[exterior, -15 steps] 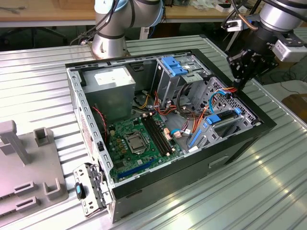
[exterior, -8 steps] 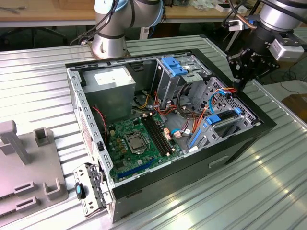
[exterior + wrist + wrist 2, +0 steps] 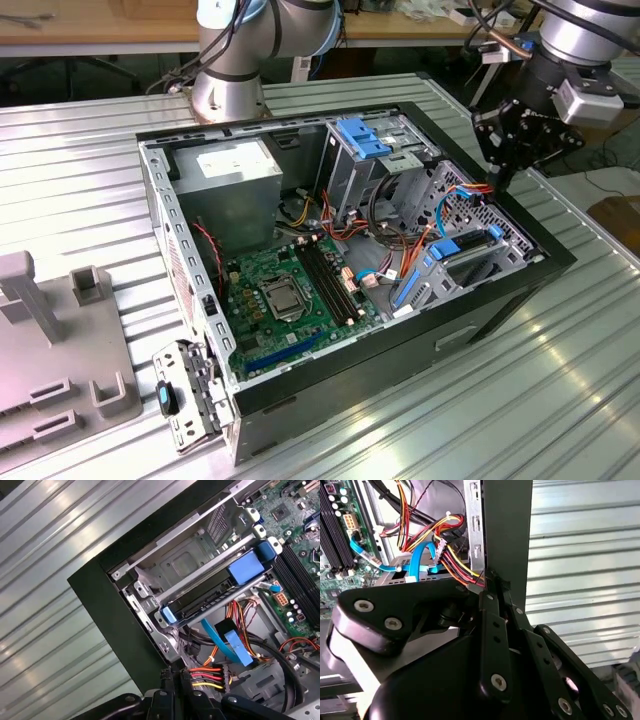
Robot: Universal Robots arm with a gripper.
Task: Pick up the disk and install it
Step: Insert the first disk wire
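One disk [image 3: 207, 599] lies flat in its bay, long axis along the case wall [image 3: 115, 610]; gripper [image 3: 492, 580] closed, empty.

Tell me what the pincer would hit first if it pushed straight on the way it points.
Likely the red, yellow and black wire bundle just ahead of the pincer, inside the case wall; depth is unclear.

My black jointed metal gripper [image 3: 492, 580] sits in the foreground, its tips apparently closed together beside the dark upright case wall [image 3: 507, 530]. Just beyond are a bundle of red, yellow and black wires [image 3: 452, 555], a flat bright-blue cable [image 3: 420, 555] and a green circuit board [image 3: 335, 575]. A ribbed silver tabletop [image 3: 585, 570] lies outside the wall.
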